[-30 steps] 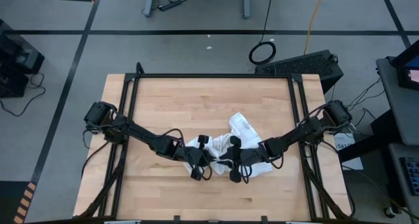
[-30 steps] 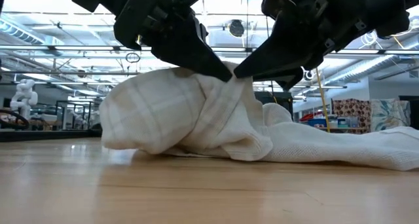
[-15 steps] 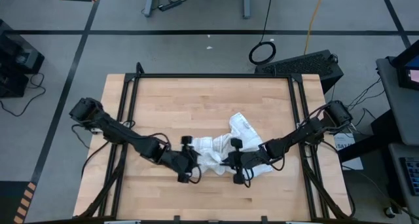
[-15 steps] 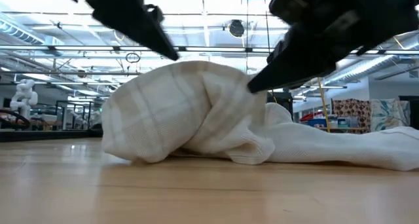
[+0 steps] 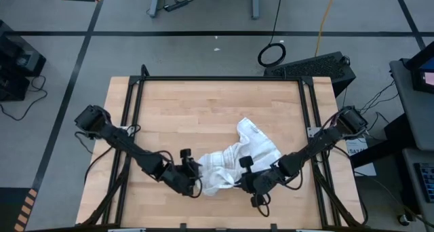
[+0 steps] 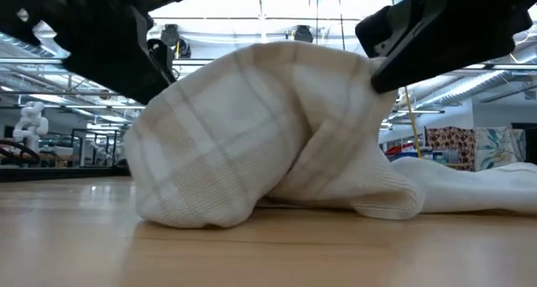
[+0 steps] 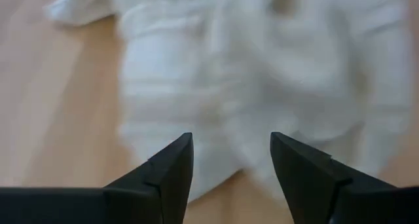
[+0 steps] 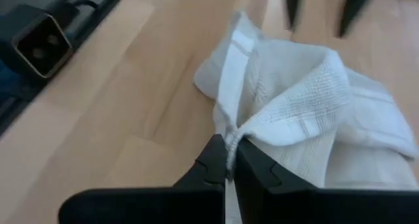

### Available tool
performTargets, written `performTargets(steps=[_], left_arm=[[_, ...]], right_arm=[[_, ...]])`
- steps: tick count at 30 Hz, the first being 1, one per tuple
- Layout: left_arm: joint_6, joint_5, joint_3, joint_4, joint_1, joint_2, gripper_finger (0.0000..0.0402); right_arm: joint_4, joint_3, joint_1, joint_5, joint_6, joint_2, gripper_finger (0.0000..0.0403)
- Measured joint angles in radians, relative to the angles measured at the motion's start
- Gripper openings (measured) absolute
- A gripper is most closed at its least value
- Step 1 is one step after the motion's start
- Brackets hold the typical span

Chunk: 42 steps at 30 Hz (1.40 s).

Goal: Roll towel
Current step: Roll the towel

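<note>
The white towel (image 5: 237,150) with thin grey check lines lies crumpled on the wooden table, right of centre. Its far end (image 5: 248,127) lies flat, and its near part rises in a hump (image 6: 252,127). My right gripper (image 8: 229,155) is shut on the towel at the hump's near right side. My left gripper (image 7: 232,155) stands open just left of the hump, with the towel (image 7: 262,73) ahead of its fingers and nothing between them. In the right wrist view its two fingers (image 8: 291,8) stand apart beyond the towel. My right gripper pinches a bunched fold of the towel (image 8: 241,133) between its two fingertips. The fingers slant down at it from the table's right. The cloth is gathered up to the fingers and raised there (image 6: 365,69), while the rest of the towel lies on the table.
Black frame rails (image 5: 135,123) run along the table's left and right sides. Bare wood lies on the far half (image 5: 203,103) and at the near left. A small black box (image 8: 42,37) sits by the table's edge in the right wrist view.
My left gripper has let go of the towel, opened and drawn back toward the table's left and near edges. My right gripper has moved toward the near edge, still shut on the towel. The towel's near part has followed it and the hump stands taller; the far end has stayed.
</note>
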Motion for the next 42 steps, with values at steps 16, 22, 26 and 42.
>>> performTargets(steps=[16,22,26,42], left_arm=[[-0.285,0.028,-0.017,0.085,0.007,0.078,0.0203],[-0.386,0.055,-0.017,0.008,0.001,0.088,0.0202],[-0.365,0.113,-0.017,0.014,0.013,0.12,0.0181],[-0.033,-0.028,-0.011,-0.075,0.1,-0.03,0.0005]], right_arm=[[-0.016,0.0,-0.01,0.067,-0.015,0.0,0.0002],[-0.013,0.0,-0.011,0.066,-0.019,0.0,0.0002],[-0.01,0.0,-0.011,0.066,-0.019,0.0,0.0002],[-0.027,0.001,-0.015,0.487,-0.172,-0.033,0.0002]])
